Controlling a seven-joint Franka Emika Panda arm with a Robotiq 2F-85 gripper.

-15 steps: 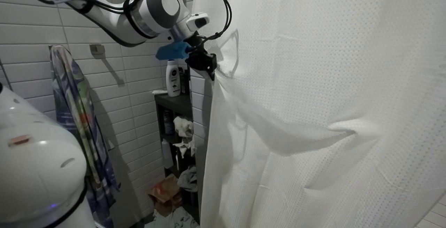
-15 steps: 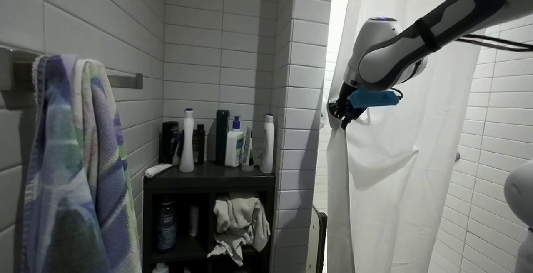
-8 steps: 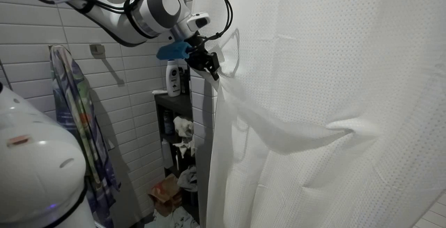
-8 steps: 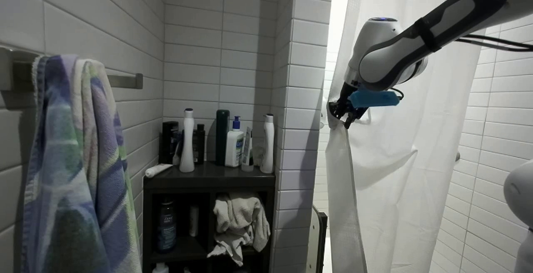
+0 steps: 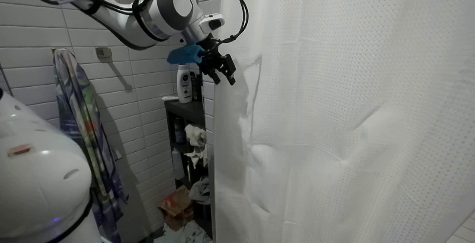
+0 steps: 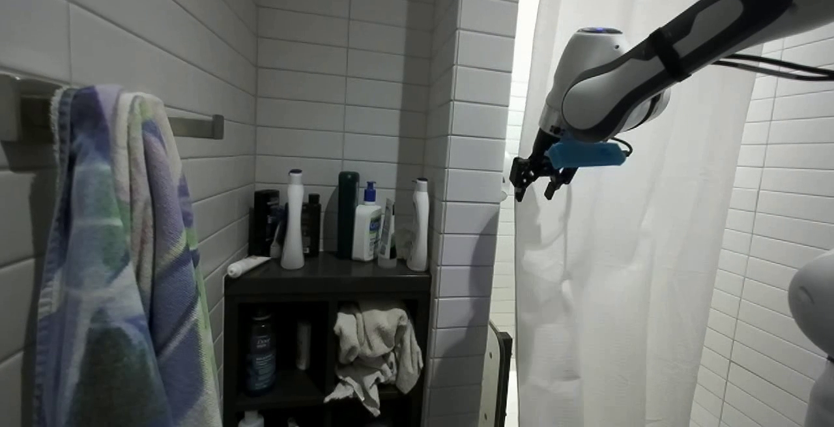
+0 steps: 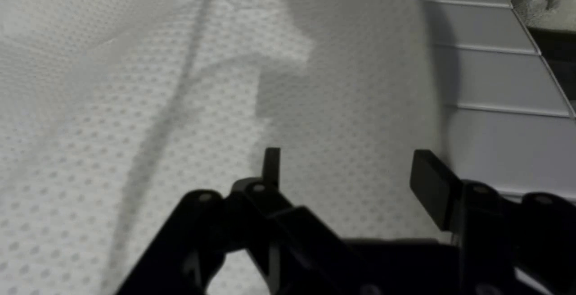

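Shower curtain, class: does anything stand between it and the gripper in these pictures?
Nothing visible does. In the wrist view, the white shower curtain shows directly behind the open gripper; the tiled wall appears past the curtain's edge, at picture right.

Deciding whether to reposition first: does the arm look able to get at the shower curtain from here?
Probably yes. The gripper is open, and the wrist view shows the shower curtain spread before it with nothing visible between them. The tiled wall beside the curtain's edge might limit sideways movement.
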